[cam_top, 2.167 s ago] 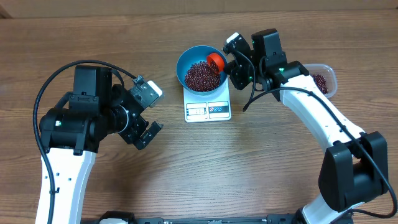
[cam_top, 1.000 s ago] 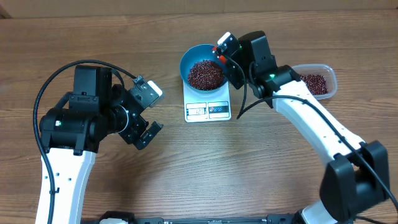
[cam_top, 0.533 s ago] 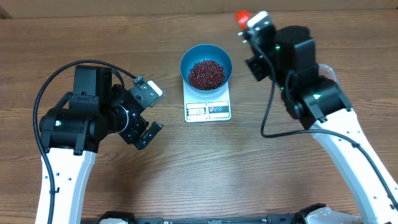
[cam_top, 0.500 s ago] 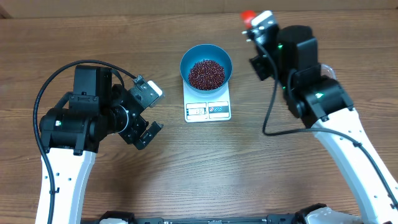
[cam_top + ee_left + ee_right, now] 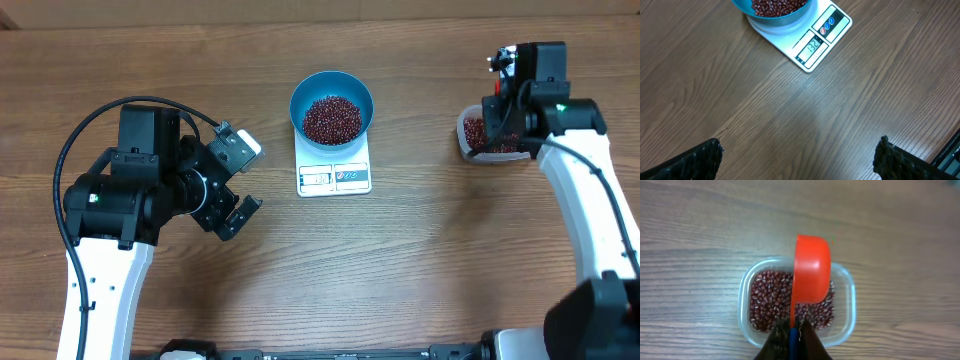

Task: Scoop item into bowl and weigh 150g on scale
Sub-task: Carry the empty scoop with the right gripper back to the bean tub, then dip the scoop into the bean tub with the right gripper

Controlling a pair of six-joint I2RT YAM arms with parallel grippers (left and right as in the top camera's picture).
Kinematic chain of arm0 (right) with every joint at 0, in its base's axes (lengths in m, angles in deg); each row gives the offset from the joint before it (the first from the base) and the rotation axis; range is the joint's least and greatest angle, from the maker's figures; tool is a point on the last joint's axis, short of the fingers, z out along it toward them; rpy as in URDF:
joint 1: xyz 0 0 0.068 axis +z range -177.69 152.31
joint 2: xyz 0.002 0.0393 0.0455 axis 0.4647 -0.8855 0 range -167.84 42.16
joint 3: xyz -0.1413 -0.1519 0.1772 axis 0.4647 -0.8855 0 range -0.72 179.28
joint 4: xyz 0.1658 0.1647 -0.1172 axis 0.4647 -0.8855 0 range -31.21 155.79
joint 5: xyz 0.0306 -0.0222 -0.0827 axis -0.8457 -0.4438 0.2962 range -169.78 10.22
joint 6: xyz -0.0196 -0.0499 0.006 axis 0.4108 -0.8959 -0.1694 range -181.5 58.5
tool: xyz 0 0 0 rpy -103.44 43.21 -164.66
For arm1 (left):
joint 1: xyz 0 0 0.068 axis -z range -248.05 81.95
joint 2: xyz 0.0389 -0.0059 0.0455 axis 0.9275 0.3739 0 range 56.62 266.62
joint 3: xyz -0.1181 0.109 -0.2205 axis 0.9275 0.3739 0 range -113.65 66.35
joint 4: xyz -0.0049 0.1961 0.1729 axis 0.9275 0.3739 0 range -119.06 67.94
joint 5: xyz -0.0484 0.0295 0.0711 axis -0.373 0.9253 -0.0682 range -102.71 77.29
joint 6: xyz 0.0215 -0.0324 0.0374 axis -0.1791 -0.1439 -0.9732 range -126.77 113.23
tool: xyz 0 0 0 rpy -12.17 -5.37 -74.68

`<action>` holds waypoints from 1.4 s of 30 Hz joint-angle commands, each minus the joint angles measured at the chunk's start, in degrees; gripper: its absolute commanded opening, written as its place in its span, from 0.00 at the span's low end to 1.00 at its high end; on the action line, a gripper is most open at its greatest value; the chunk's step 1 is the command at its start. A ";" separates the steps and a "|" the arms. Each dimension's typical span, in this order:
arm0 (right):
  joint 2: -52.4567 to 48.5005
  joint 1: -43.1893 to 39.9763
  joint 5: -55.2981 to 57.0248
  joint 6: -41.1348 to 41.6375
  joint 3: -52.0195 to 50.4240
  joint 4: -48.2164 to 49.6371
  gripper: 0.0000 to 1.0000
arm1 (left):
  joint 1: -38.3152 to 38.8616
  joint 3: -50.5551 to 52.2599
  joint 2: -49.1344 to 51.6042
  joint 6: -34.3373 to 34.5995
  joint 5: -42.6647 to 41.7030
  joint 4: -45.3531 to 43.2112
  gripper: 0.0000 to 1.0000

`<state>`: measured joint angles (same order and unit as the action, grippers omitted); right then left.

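Overhead, the left gripper (image 5: 249,180) hangs spread wide and empty, well apart from the one bowl (image 5: 299,92) of beans (image 5: 331,118) on the one scale (image 5: 335,177); the right gripper (image 5: 497,118) is in view over the one tub (image 5: 468,140). The left wrist view cuts the bowl off at the top. From the right wrist, the jaws are clenched on the handle of one cup (image 5: 812,270) (held above the tub's beans).
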<state>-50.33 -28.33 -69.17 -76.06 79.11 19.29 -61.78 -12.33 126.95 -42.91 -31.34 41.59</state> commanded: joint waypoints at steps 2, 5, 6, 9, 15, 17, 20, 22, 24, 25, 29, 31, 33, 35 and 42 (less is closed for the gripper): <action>-3.52 -1.86 -5.79 1.53 0.81 -1.77 0.04 | 0.13 0.31 0.13 0.55 -0.02 -0.02 1.00; -5.62 -2.01 -5.42 1.49 0.81 -2.91 0.04 | 0.13 0.31 0.13 0.55 -0.02 0.00 1.00; -6.16 -2.01 -5.16 1.51 0.81 -2.95 0.04 | 0.13 0.31 0.13 0.55 0.00 -0.02 0.99; -7.48 -2.01 -3.76 1.49 0.81 -3.02 0.04 | 0.13 0.31 0.13 0.55 -0.02 0.00 1.00; -10.91 -2.01 1.51 1.51 0.74 -2.93 0.04 | 0.13 0.31 0.13 0.55 -0.02 -0.02 1.00; -11.47 -2.01 0.00 1.49 0.74 -3.15 0.04 | 0.13 0.31 0.13 0.55 0.00 0.00 1.00; -11.58 -2.01 -6.56 1.20 0.74 -3.72 0.03 | 0.13 0.31 0.13 0.55 0.00 0.00 1.00; -11.58 -2.01 -10.54 1.07 0.74 -3.89 0.04 | 0.13 0.31 0.13 0.55 0.00 0.00 1.00; -11.58 -2.01 -13.42 1.07 0.74 -4.46 0.04 | 0.13 0.31 0.13 0.55 -0.02 0.00 1.00; -11.58 -2.01 -14.47 1.09 0.76 -4.79 0.04 | 0.13 0.31 0.13 0.55 -0.02 -0.02 1.00; -11.58 -2.01 -16.61 1.36 0.76 -6.14 0.04 | 0.13 0.31 0.13 0.55 -0.02 0.00 1.00; -11.58 -2.14 -17.44 1.36 0.76 -6.38 0.04 | 0.13 0.31 0.13 0.55 0.00 -0.02 1.00; -11.58 -2.67 -18.84 1.44 0.76 -6.43 0.04 | 0.13 0.31 0.13 0.55 -0.02 0.00 1.00; -11.58 -3.52 -20.11 2.91 0.76 -6.34 0.04 | 0.13 0.31 0.13 0.55 -0.02 0.00 1.00; -11.58 -8.37 -27.96 4.31 0.76 -6.62 0.04 | 0.13 0.31 0.13 0.55 -0.02 0.00 1.00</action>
<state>-61.45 -34.89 -89.13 -73.05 79.11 13.17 -61.78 -12.33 126.95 -42.93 -31.34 41.61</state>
